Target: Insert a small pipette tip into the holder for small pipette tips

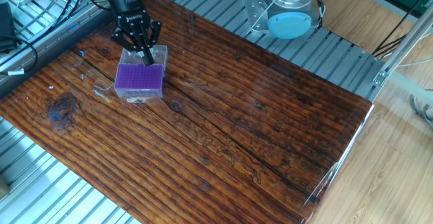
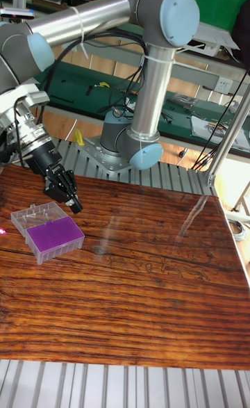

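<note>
The holder for small pipette tips (image 1: 139, 78) is a small clear box with a purple grid top, at the far left of the wooden table. Its clear lid (image 2: 32, 215) lies open behind it. The holder (image 2: 55, 235) also shows in the tall fixed view. My gripper (image 1: 146, 56) hangs just above the holder's back edge, its black fingers drawn together to a point. In the tall fixed view the gripper (image 2: 74, 206) sits beside the lid, right of it. No small pipette tip can be made out between the fingers; it is too small to see.
The arm's base (image 1: 291, 11) stands on the slatted metal frame behind the table. Cables (image 1: 40, 14) run along the far left. The table's right edge (image 1: 352, 143) drops off to a wooden floor. Faint glints lie on the wood left of the holder.
</note>
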Controlling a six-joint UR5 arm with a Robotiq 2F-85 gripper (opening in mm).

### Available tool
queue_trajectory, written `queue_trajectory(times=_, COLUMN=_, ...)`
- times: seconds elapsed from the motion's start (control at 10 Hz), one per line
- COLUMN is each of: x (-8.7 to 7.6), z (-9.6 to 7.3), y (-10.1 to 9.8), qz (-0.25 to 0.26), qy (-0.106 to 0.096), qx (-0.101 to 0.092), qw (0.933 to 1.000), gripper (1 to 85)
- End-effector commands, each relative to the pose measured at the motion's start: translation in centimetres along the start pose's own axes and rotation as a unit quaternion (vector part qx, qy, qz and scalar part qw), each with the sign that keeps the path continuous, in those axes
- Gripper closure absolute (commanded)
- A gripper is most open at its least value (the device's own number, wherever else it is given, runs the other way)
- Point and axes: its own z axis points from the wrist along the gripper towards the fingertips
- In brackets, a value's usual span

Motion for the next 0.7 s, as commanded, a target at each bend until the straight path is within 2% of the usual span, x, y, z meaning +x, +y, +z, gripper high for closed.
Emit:
queue_trajectory(times=0.0, x=0.0, z=0.4, y=-0.5, qz=0.002, qy=-0.012, qx=0.005, qw=0.9999, gripper=74.3)
queue_trajectory(times=0.2, x=0.9, z=1.0, y=-0.7, qz=0.000, qy=-0.008, qx=0.002, qw=1.0000, gripper=74.3)
queue_trajectory(times=0.3, x=0.9, z=1.2, y=-0.5, qz=0.009, qy=-0.014, qx=-0.004, qw=0.9998, gripper=74.3)
queue_trajectory(times=0.6, x=1.0, z=0.9, y=-0.5, qz=0.007, qy=-0.013, qx=-0.008, qw=0.9999, gripper=74.3)
